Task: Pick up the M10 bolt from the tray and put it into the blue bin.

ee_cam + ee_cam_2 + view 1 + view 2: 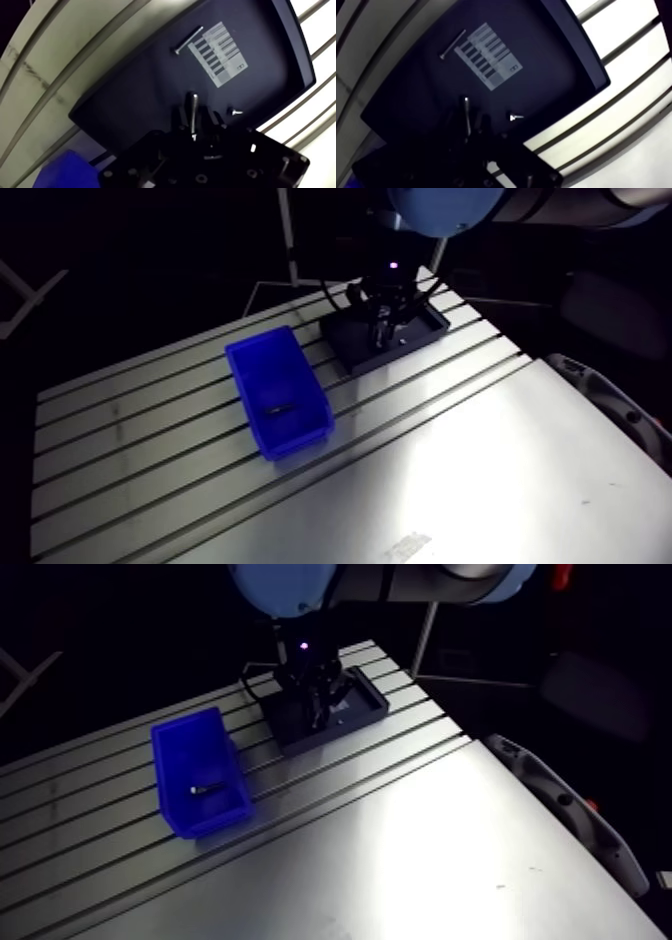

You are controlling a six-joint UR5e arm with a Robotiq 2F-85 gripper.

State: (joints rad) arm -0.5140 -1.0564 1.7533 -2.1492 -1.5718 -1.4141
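The dark tray point(130, 95) lies under my gripper point(193, 117). A grey bolt point(192, 100) stands between the two dark fingers and sticks out ahead of them; the fingers stand apart with gaps on either side of it, so the gripper looks open around this bolt. I cannot tell whether the bolt is off the tray floor. In the arm view the gripper point(385, 333) hangs low over the tray point(350, 356) at the table's far side. The blue bin point(240, 363) stands beside the tray, nearer the table's middle.
A long thin bolt point(187, 39) lies in the tray ahead of the gripper, next to a white printed label point(220, 52). A small screw point(233, 112) lies beside the fingers. One dark bolt point(280, 406) lies inside the blue bin. The table point(480, 478) has long slots.
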